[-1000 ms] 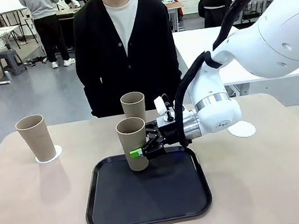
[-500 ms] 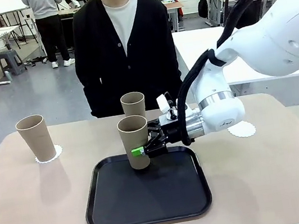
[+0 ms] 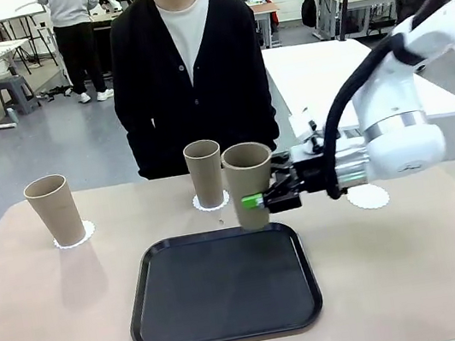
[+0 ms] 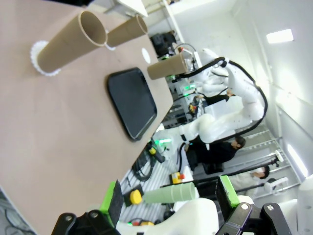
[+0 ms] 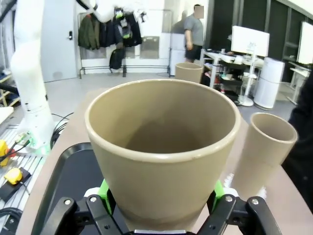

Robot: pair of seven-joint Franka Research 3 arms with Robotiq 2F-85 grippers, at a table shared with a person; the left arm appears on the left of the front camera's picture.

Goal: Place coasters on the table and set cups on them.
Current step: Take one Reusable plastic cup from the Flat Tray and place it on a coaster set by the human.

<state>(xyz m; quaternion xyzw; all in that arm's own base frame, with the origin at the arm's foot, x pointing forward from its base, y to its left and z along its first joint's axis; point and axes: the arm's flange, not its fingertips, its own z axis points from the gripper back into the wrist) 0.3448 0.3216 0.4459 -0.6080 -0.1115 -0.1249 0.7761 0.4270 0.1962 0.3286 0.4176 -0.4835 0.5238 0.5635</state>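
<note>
Right gripper (image 3: 260, 201) clamped on tan cup (image 3: 250, 182), holding it upright above far right edge of black tray (image 3: 222, 286), clear of tray surface. Second cup (image 3: 205, 172) on doily coaster (image 3: 212, 202) just beyond tray's far edge. Third cup (image 3: 55, 211) on coaster (image 3: 76, 236) far left of tray. Bare coaster (image 3: 368, 197) right of tray, behind right arm. All on tan table (image 3: 415, 262). Left gripper (image 4: 171, 198) jaws apart, empty, well off from tray.
</note>
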